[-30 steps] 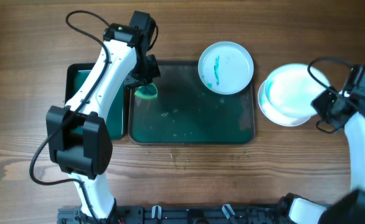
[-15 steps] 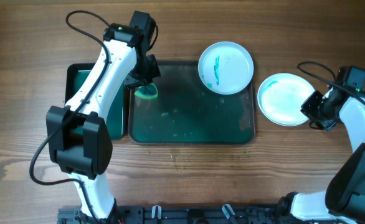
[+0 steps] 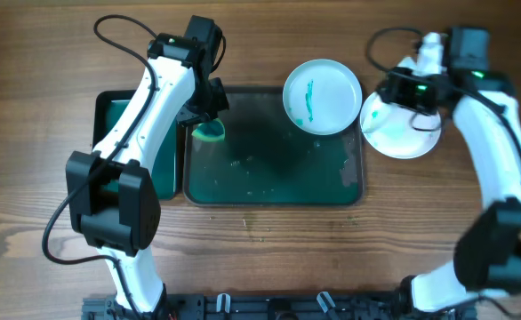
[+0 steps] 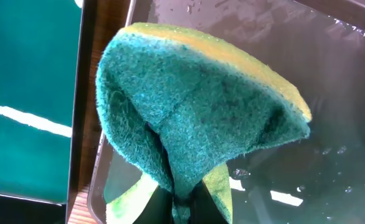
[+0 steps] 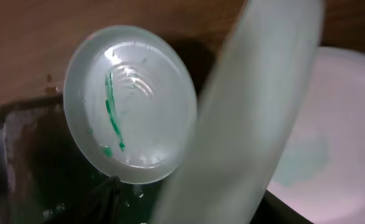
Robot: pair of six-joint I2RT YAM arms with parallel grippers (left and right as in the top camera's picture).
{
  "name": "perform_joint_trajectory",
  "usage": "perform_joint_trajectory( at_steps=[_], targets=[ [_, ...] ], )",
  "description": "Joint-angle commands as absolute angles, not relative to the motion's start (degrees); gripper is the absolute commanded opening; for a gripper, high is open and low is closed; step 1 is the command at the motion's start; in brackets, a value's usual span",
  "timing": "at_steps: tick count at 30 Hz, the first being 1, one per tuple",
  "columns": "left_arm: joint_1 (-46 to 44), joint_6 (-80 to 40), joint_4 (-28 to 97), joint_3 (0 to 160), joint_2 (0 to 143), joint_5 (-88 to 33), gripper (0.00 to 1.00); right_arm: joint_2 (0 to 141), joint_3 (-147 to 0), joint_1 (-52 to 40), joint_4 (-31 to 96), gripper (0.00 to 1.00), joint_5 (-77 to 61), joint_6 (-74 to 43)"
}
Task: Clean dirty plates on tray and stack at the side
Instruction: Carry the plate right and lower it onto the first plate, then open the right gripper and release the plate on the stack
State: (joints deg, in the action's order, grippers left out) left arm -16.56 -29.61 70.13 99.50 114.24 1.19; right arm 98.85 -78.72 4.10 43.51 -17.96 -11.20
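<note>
A plate (image 3: 323,96) (image 5: 129,102) with a teal-green streak sits on the far right corner of the dark green tray (image 3: 269,178) (image 5: 20,168). To the tray's right, pale plates (image 3: 410,140) (image 5: 335,130) lie on the table. My right gripper (image 3: 394,96) (image 5: 192,194) hovers at their far edge, open. A blurred pale plate rim (image 5: 251,118) runs between its fingers, and the left finger stands apart from it. My left gripper (image 3: 209,120) (image 4: 182,208) is shut on the green and yellow sponge (image 3: 210,132) (image 4: 195,106) over the tray's far left corner.
A smaller green tray (image 3: 116,120) (image 4: 27,87) lies against the big tray's left side, partly under my left arm. Water drops and green residue spot the big tray's floor (image 4: 338,155). Bare wooden table (image 3: 269,249) surrounds everything.
My right arm has swung from the table's right edge up to the far side of the side plates, and its jaws have opened. The raised plate has tipped on edge. The left arm and sponge have not moved.
</note>
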Motion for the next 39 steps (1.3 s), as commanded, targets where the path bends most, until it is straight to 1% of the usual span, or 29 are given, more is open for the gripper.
perform_joint_trajectory(
  at_steps=[1,4,9,17,25,27,30,35,37,39],
  targets=[
    [-16.67,-28.71,70.35,100.4,114.34,1.32,0.04,104.92,-79.26,3.66,43.75,0.57,-16.56,-13.72],
    [-16.67,-28.73,70.37,100.4,114.34,1.32,0.04,105.97,-79.24,3.99,44.4,0.51,-16.32,-13.67],
    [-16.67,-28.73,70.35,100.4,114.34,1.32,0.04,105.93,-79.24,4.8,45.8,0.45,-16.27,-13.69],
    [-16.67,-28.73,70.35,100.4,114.34,1.32,0.04,105.49,-79.24,5.72,52.03,0.45,-12.78,-13.54],
    [-16.67,-28.71,70.32,100.4,114.34,1.32,0.04,103.9,-79.24,6.76,57.08,0.46,-5.58,-13.67],
    [-16.67,-28.71,70.32,100.4,114.34,1.32,0.04,103.88,-79.24,7.38,58.41,0.49,-3.62,-13.61],
    [-16.67,-28.73,70.32,100.4,114.34,1.32,0.04,103.88,-79.24,8.01,60.6,0.5,-0.93,-13.5],
    [-16.67,-28.73,70.32,100.4,114.34,1.32,0.04,103.88,-79.24,8.27,62.94,0.51,0.62,-13.54],
    [-16.67,-28.73,70.32,100.4,114.34,1.32,0.04,103.88,-79.24,8.27,63.86,0.52,0.62,-13.52],
    [-16.67,-28.73,70.32,100.4,114.34,1.32,0.04,103.88,-79.26,8.27,65.58,0.56,0.58,-13.54]
  ],
)
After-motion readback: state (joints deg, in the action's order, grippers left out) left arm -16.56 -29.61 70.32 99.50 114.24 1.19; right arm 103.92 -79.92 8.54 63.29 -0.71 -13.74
